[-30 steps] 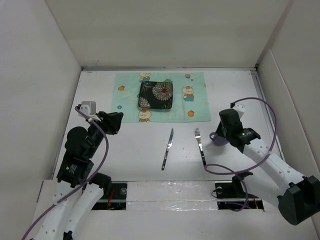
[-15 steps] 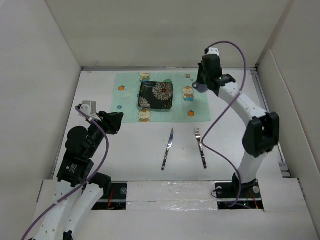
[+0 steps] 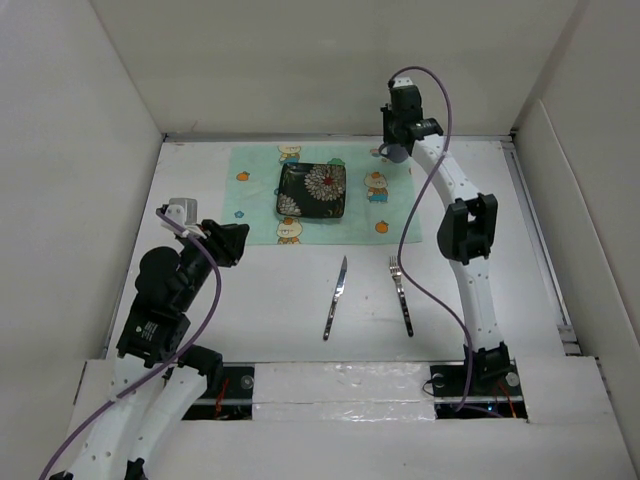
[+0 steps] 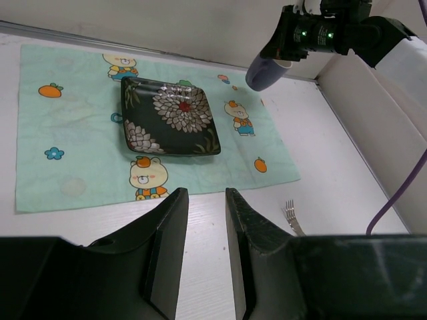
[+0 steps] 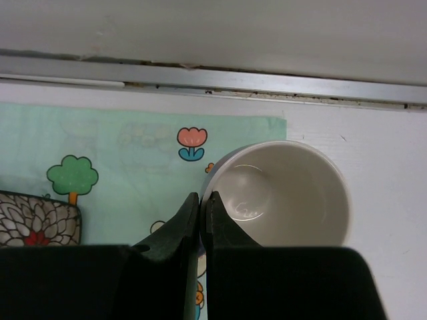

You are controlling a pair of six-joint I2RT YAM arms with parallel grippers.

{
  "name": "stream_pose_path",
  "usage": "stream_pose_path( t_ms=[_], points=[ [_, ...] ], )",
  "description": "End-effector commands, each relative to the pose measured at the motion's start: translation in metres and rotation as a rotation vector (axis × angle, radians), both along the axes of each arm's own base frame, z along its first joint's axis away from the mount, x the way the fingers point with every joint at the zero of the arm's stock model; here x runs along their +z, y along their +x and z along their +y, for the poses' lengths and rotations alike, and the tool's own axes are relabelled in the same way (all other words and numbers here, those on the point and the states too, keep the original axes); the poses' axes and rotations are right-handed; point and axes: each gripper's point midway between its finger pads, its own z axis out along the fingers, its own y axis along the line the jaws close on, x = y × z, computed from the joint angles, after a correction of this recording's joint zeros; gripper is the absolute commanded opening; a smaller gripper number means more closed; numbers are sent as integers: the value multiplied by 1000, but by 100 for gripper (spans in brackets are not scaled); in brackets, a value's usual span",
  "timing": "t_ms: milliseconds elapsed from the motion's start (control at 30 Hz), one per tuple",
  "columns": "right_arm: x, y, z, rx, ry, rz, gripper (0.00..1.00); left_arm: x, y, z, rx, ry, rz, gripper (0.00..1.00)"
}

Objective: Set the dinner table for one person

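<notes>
The white dinner table [image 3: 270,290] holds a mint-green cartoon mat [image 3: 260,195] with a dark floral square plate [image 3: 312,190] on it. A knife [image 3: 336,297] and a fork [image 3: 401,293] lie on the bare table in front of the mat. My right gripper [image 3: 398,148] is shut on the rim of a lavender cup [image 3: 395,154] with a white inside [image 5: 283,193]. It holds the cup above the mat's far right corner [image 5: 267,127]. My left gripper [image 4: 207,197] is open and empty, high above the table at the mat's near edge.
White walls enclose the table on the left, far and right sides. A metal rail [image 5: 267,83] runs along the far edge, just beyond the cup. The right wall [image 4: 360,87] stands close behind the right arm.
My right arm has swung from the near right of the table up to the mat's far right corner, carrying the cup. My left arm has barely shifted.
</notes>
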Motion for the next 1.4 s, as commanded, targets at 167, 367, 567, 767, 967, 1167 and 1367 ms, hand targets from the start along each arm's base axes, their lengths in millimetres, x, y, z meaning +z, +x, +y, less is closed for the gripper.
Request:
stream_pose_path(
  t_ms=[167,367,567,767,967,1167,1367],
  points=[
    [30,26,-6,10,10,-128,0,10,4,-3,-13,1,-39,26],
    [22,34,1,20,45,-138,0,9,4,-1,-4,6,-35,26],
    [6,34,1,21,38,-110,0,9,5,-2,-9,7,-35,26],
    [15,32,0,18,45,-123,35,9,4,-2,-10,7,-36,27],
    [87,15,5,53,104,-226,52,7,5,-2,-9,8,-32,27],
    [174,-56,12,99,213,-314,37,9,4,-2,-12,8,-38,29],
    [102,-208,39,194,401,-206,0,11,2,-4,-24,4,-46,29]
  ],
)
